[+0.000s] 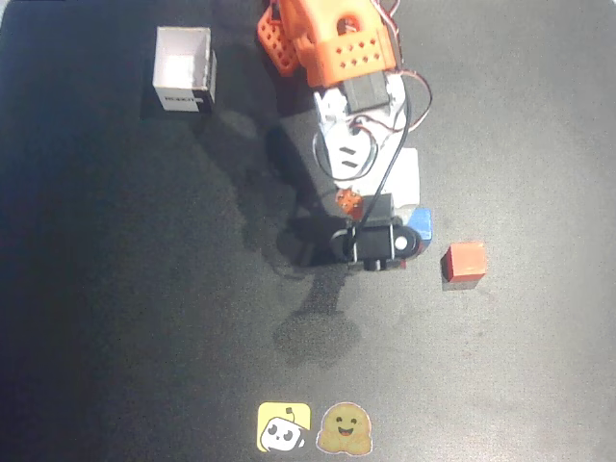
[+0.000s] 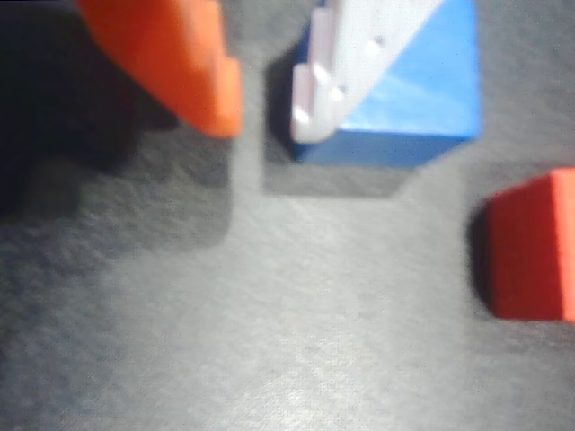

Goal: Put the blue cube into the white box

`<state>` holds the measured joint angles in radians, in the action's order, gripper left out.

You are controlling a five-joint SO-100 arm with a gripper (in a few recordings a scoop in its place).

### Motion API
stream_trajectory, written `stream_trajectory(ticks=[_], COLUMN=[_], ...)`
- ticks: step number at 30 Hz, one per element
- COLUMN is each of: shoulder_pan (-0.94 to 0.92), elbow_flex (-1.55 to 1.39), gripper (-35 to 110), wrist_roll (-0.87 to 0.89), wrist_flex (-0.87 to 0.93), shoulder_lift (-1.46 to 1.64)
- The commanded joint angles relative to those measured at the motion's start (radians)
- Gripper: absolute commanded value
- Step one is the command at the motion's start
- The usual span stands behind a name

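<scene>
Black table (image 1: 115,318) under everything, matte and dark. White box (image 1: 183,69) up at about 11 o'clock in the overhead view, open top, dark label on its near wall, well apart from the arm. Orange and white arm reaching down from 12 o'clock toward the middle of that view. Blue cube (image 1: 420,223) just right of the arm's wrist, mostly covered by it, resting on the table. Red-orange cube (image 1: 465,262) near it at about 4 o'clock from the blue one, not touching.

Tool (image 2: 269,99) nearly closed in the wrist view: orange finger (image 2: 180,63) at 11 o'clock, white finger (image 2: 346,72) at 1 o'clock lying over the blue cube's (image 2: 422,90) top face, a small gap of table between the two. Nothing gripped; blue cube not between the fingers but at the far side of the white one. Red-orange cube (image 2: 535,247) at 3 o'clock at that view's right edge, cut off by it. Two cartoon stickers (image 1: 313,428) at 6 o'clock in the overhead view.
</scene>
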<state>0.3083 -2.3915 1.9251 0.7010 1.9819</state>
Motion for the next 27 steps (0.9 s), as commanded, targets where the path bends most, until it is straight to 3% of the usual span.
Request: stream_trajectory(ticks=[1,27], shoulder_pan=[0.008,0.169], elbow_flex=[-0.015,0.046], gripper=[4,13], wrist_roll=[-0.005,0.14], wrist_flex=[-0.015,-0.02], shoulder_lift=[0.054,0.009])
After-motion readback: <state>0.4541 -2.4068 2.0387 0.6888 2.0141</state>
